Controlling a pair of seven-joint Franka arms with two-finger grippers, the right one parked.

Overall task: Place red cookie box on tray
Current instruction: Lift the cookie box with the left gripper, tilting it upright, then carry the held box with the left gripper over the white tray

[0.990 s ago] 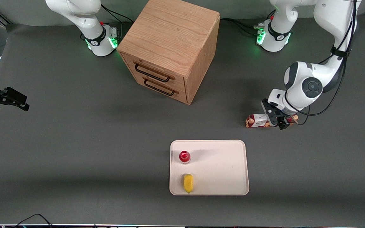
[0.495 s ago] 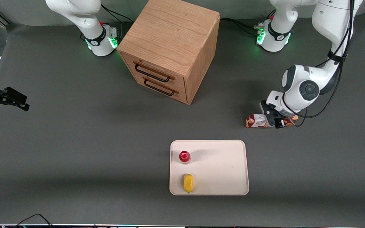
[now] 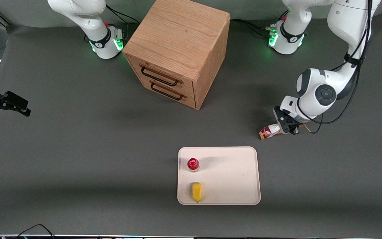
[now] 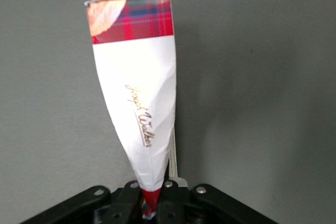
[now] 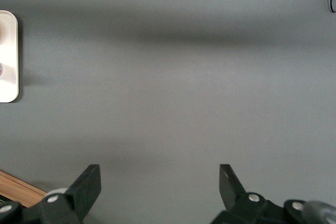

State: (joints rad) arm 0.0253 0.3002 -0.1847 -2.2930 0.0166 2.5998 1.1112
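Toward the working arm's end of the table, the gripper (image 3: 290,127) is clamped on the red cookie box (image 3: 270,131); the fingers are closed on the carton's red end, as the left wrist view shows, with the box (image 4: 137,108) extending away from the fingers and its white patch and plaid end panel facing the camera. In the front view the box is tilted, one end pinched at the gripper and the free end angled down toward the table at roughly the 8 o'clock direction from the gripper; whether that free end touches the surface cannot be determined. The tray (image 3: 234,179) lies nearer to the front camera than the box, at about 7 o'clock from the gripper and apart from it. On the tray stand a small red-capped bottle (image 3: 193,164) and, nearer the camera, a yellow item (image 3: 197,192). The wooden drawer cabinet (image 3: 177,49) stands at about 10 o'clock from the gripper.
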